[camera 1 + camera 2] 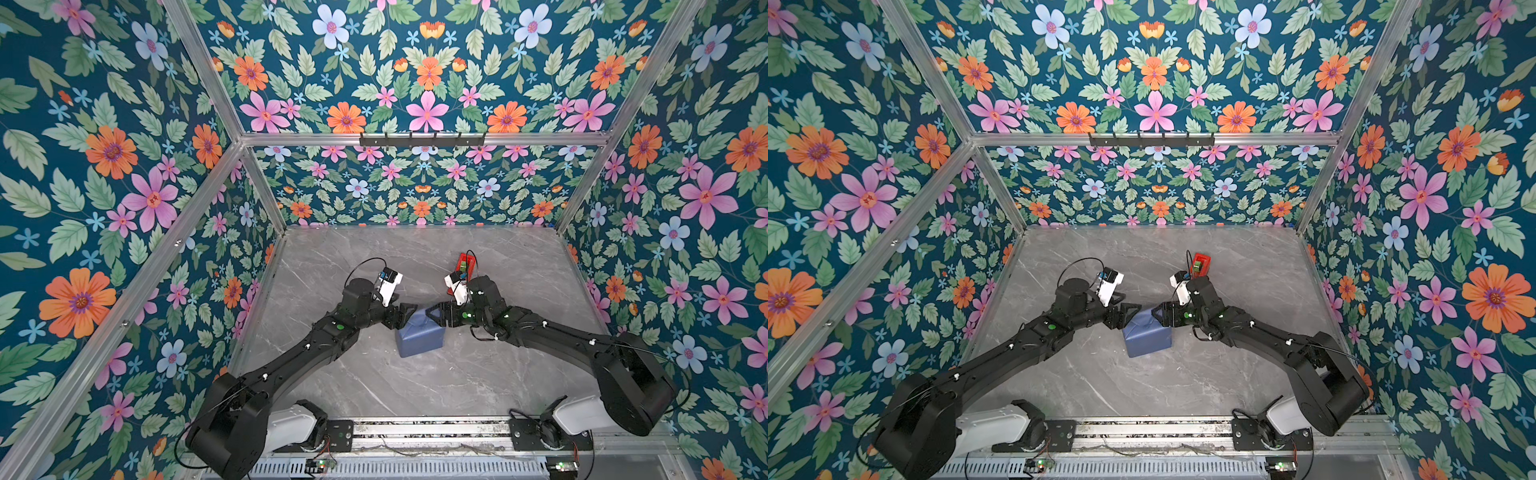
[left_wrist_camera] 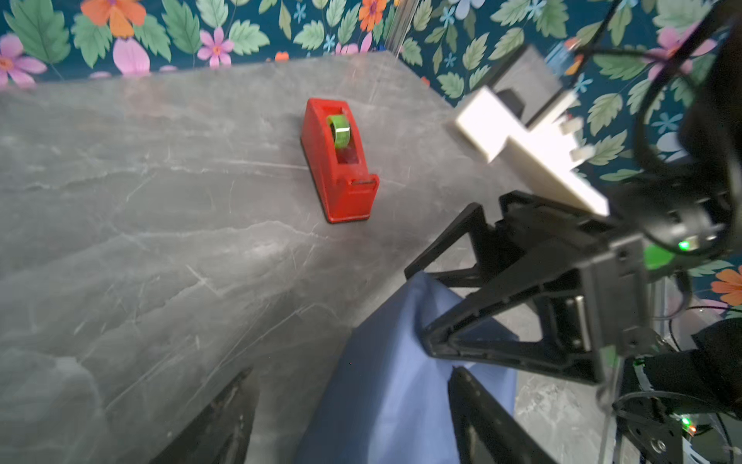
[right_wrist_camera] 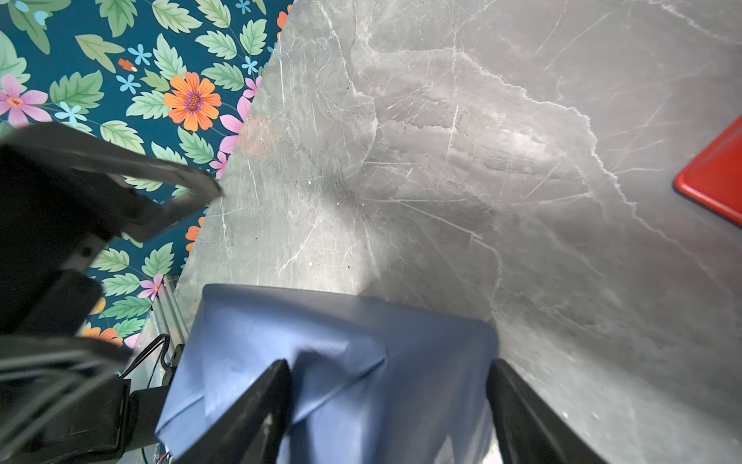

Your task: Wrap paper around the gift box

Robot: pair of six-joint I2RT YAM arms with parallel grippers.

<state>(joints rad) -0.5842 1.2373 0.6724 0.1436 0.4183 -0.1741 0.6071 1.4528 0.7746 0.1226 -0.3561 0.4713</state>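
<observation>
On the grey marble table, the left gripper sits at the far left corner of the parcel. In the left wrist view its jaws stand wide. One finger is clear of the paper, and the other lies against the paper's edge.

The paper, slate-blue side out, is folded into a blocky parcel near the middle of the table, in both top views. The gift box is hidden inside it. A creased flap rises at the far side, between the two grippers.

The right gripper is at the parcel's far right corner with its jaws spread wide over that flap. Whether its fingers press the paper I cannot tell.

Behind the right wrist stands a red tape dispenser holding a green roll, well apart from the parcel.
</observation>
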